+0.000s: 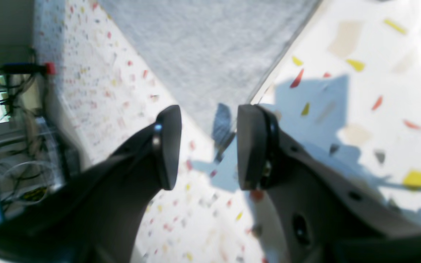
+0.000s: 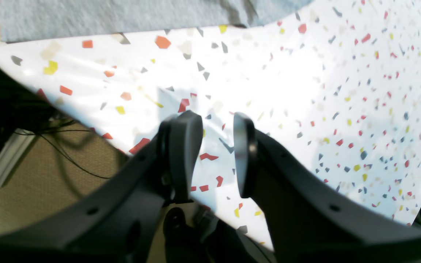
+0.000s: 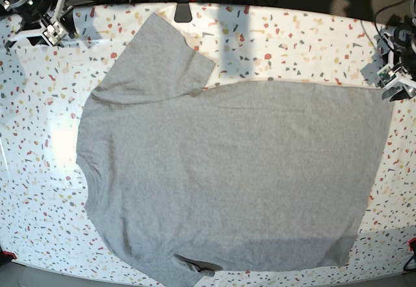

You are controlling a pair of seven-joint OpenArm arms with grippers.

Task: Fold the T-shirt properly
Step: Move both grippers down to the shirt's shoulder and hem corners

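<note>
Both pincers stand spread with nothing between the pads: the left gripper (image 1: 208, 148) hangs over the speckled table (image 1: 360, 109) just short of a corner of the shirt (image 1: 210, 47), and the right gripper (image 2: 217, 155) hovers near the table's edge with the shirt's edge well ahead of it.

The shirt lies flat and plain side up over most of the table, one sleeve spread out, nothing folded yet. To start well, I judge each pincer should come down on a corner or hem edge, pinch both layers of cloth cleanly, and lift together so the fold line stays straight.

Hard to make out: in the base view the arms show only as bits at the upper corners, so their reach is unclear. The near sleeve seems tucked or bunched at the table's front edge, partly cut off. Any print is out of sight. The left wrist view is blurred.
</note>
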